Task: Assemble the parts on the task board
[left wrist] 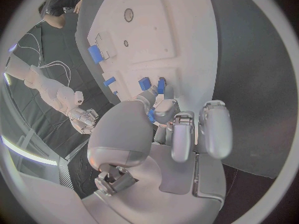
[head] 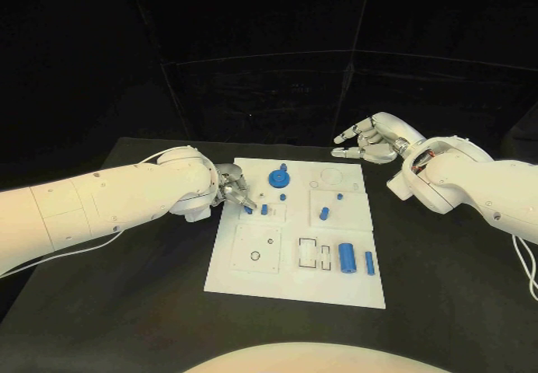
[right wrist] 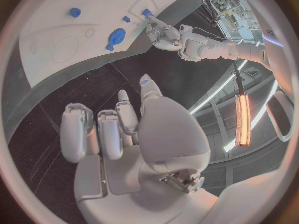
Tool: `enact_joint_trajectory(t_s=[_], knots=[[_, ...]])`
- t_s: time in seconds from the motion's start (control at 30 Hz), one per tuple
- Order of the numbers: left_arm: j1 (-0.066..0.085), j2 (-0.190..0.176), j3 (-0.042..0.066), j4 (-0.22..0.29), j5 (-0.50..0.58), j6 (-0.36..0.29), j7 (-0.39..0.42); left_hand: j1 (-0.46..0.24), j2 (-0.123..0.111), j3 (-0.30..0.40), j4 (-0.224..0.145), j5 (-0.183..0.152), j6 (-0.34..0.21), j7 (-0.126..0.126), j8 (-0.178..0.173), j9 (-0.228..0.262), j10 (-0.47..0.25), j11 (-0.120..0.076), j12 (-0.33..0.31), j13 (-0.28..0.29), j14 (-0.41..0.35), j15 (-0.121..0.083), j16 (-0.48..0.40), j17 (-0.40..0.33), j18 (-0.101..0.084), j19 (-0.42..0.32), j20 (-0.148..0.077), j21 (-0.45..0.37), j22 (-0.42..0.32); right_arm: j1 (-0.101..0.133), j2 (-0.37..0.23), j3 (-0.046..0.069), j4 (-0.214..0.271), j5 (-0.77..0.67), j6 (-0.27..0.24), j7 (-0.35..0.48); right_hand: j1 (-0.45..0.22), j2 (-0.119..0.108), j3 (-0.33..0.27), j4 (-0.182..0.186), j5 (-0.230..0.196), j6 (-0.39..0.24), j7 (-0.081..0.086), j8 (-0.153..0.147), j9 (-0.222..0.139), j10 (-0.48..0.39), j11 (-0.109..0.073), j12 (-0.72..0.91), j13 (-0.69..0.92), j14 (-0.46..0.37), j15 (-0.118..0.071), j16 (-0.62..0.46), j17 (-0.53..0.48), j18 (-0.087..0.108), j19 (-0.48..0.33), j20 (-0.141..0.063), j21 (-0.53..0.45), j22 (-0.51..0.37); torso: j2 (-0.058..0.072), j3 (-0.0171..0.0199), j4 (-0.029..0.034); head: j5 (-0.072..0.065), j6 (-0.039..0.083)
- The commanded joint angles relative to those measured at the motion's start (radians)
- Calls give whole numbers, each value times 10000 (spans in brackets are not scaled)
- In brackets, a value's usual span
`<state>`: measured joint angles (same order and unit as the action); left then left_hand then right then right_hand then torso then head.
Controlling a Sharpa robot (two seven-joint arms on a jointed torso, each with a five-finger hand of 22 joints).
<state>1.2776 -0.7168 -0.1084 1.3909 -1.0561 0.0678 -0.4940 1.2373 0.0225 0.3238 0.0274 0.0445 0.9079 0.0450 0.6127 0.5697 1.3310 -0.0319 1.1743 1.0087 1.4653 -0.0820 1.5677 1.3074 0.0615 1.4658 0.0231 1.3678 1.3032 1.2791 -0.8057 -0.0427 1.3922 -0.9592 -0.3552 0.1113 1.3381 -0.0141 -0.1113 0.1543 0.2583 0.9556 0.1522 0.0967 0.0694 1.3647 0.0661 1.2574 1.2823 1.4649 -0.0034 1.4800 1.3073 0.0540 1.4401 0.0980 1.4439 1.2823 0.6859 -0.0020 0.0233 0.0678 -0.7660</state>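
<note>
As my left hand (head: pixel 232 189) pinched a small blue peg (head: pixel 248 208) at the board's (head: pixel 294 291) ten o'clock, squaring it over its hole mattered most; my right hand (head: pixel 375 140) hovered empty, fingers apart.

The white task board (head: pixel 294 268) lies mid-table. At its ten o'clock edge the left hand (head: pixel 233 189) pinches a small blue part (head: pixel 248 208). A blue gear (head: pixel 278 180) sits toward twelve, two blue cylinders (head: pixel 357 259) toward four. The right hand (head: pixel 373 140) hovers off the board's one o'clock corner, fingers apart, holding nothing.
</note>
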Motion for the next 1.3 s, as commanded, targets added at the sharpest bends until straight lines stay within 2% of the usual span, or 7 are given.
enact_joint_trajectory(t_s=[0.03,0.63,0.8,1.03,1.3], knots=[[-16,-4,-12,28,-64,231,-180,-26,46,1034,-983,32,-14,-72,71,33,50,-33,-62,-11,1055,-93,31,2634,-10,82,-72,39,5,19,8,6,5,-1,65,93,25,61,-47,-1,60,16,-2,51,-9,-81,-7,-20,10,655,-78,-33,815,51,-67,-26,-35,2,0,0,6,4,-5],[-17,78,-11,-44,-48,212,-234,-223,-48,1288,-942,31,18,-75,119,83,79,-32,-64,-27,1055,-90,31,2634,-12,89,-68,37,16,18,16,6,10,-2,62,107,25,61,-47,-1,60,16,-2,51,-9,-81,-7,-20,10,655,-78,-33,815,51,-67,-26,-35,2,-1,6,-2,7,-39],[-17,117,-11,-78,93,246,-258,-411,-262,1293,-919,29,175,-131,221,138,208,-66,141,247,1055,-109,31,2634,-21,110,-75,71,66,18,10,6,18,-2,58,107,25,61,-47,-1,60,16,-2,51,-9,-81,-7,-20,10,655,-78,-33,815,51,-67,-26,-35,2,2,7,2,5,-47],[-16,159,-11,-157,165,261,-342,-842,-560,1093,-745,29,397,-216,347,201,259,-130,208,319,1055,-160,31,2634,-24,125,-110,88,98,18,2,6,30,-2,53,105,25,61,-47,-1,60,16,-2,51,-9,-81,-7,-20,10,655,-78,-33,815,51,-67,-26,-35,2,2,8,-5,1,-79],[-16,189,-11,-207,180,289,-481,-1135,-725,922,-614,29,537,-291,446,258,324,-194,292,423,1055,-215,31,2634,-33,147,-155,118,147,18,-12,6,37,-2,49,104,25,61,-47,-1,60,16,-2,51,-9,-81,-7,-20,10,655,-78,-33,815,51,-67,-26,-35,2,-5,3,0,-23,-96]])
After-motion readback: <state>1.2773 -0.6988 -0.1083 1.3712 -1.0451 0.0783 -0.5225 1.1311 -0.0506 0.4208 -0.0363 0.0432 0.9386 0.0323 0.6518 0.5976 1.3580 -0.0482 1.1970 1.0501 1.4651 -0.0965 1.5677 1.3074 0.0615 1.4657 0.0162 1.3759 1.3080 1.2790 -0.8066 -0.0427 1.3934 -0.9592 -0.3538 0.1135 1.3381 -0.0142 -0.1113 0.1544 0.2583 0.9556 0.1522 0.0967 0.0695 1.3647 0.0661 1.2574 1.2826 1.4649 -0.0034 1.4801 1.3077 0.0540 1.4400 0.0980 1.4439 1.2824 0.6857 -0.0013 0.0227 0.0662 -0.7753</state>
